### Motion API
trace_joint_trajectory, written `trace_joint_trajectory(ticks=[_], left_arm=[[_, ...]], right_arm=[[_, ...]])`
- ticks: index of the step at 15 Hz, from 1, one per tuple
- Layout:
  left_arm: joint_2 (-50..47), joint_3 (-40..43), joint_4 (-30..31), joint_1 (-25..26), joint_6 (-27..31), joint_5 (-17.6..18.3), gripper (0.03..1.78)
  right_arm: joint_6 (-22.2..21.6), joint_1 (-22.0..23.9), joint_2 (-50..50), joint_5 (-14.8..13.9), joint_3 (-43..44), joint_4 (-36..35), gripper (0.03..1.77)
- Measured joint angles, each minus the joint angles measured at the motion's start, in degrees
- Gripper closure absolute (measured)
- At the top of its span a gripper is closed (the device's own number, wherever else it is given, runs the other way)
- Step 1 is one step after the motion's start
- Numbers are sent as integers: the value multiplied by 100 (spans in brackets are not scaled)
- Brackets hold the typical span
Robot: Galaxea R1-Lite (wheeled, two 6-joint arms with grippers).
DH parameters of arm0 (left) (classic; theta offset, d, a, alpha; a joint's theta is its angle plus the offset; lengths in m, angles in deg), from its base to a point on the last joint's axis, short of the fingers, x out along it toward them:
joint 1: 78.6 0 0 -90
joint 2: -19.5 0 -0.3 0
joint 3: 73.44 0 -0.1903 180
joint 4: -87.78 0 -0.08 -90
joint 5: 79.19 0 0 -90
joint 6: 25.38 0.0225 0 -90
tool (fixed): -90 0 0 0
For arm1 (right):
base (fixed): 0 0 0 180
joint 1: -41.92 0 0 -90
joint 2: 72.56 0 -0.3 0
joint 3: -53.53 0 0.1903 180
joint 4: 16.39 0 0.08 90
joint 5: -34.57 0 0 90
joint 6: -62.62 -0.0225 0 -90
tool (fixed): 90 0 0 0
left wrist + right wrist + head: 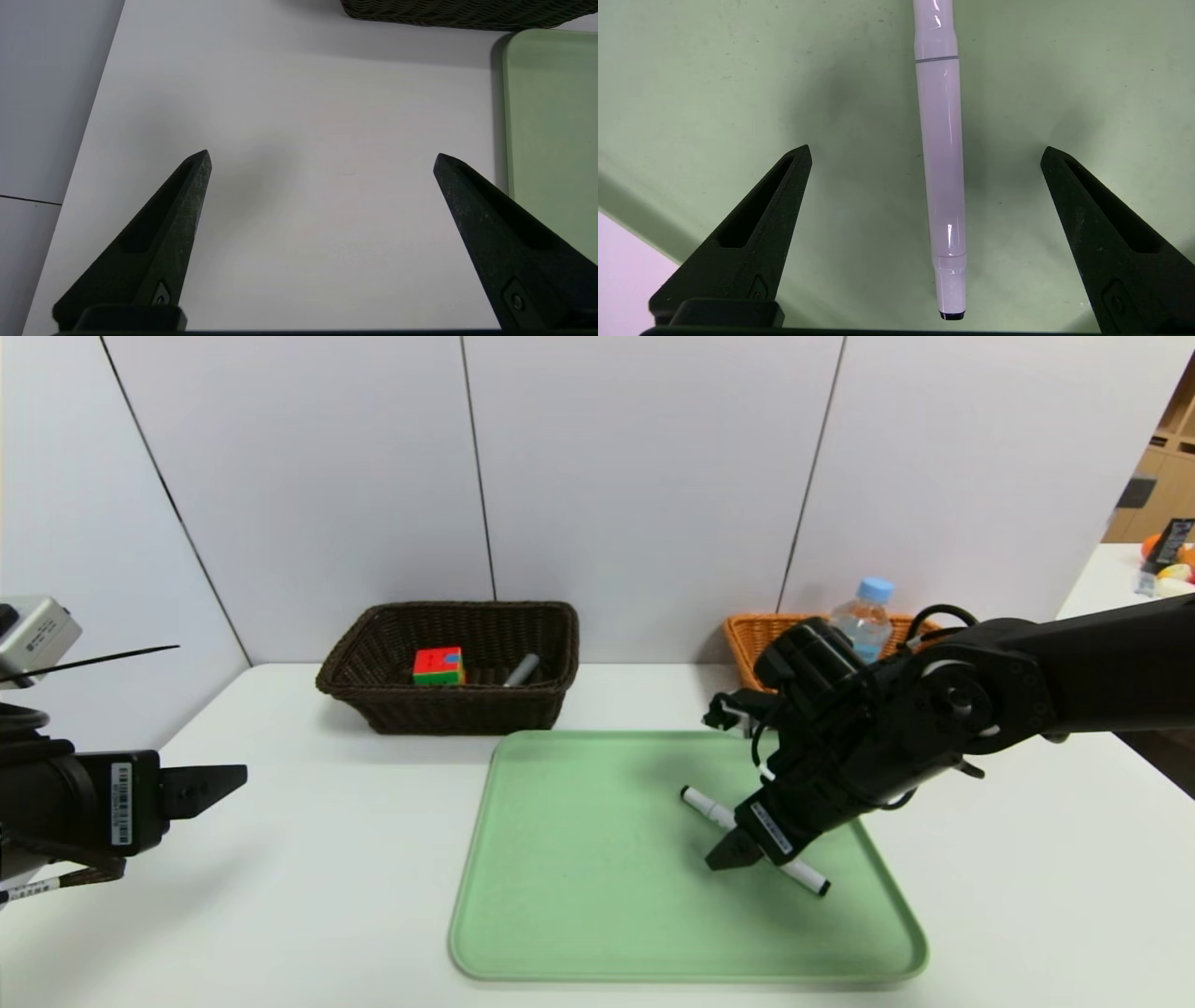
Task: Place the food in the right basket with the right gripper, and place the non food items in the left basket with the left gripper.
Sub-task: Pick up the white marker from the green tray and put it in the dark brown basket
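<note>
Three of four things sorted, by the look of it: puzzle cube point(439, 666) and the grey handle of what reads as the peeler point(522, 670) lying in the left basket point(448, 709), upper middle of the head view; water bottle point(864, 616) upright at the right basket point(756, 639), upper right, apparently inside it. Left to do: only the marker point(941, 163), lying flat and slantwise on the green tray point(579, 896), right of centre in the head view, not yet lifted. Right gripper point(924, 150) poised just above it, fingers point(752, 233) spread wide on either side of the white barrel, touching nothing, holding nothing. Odd against the task wording, since a non-food item belongs to the other arm. Left gripper point(322, 153) at the far left edge of the head view, fingers likewise wide apart and empty, over bare bench point(308, 859), well apart from the marker. Hard to make out: most of the right basket, masked by the right arm, so no sight of the bottle's base or of anything else inside. Peeler's white head hidden below the dark basket's rim. Middle of the marker covered by the gripper in the head view, and its far end cut off at the top of the right wrist view. Gap between fingertips and tray not readable.
</note>
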Motion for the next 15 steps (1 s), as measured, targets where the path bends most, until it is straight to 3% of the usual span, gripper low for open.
trace_joint_trajectory(ticks=[4, 15], left_arm=[[11, -20, 7, -38, 0, 1, 12], [22, -9, 178, -50, -13, 4, 12]], right_arm=[[13, -108, -63, -217, 27, 5, 10], [9, -221, -113, -325, 55, 32, 10]])
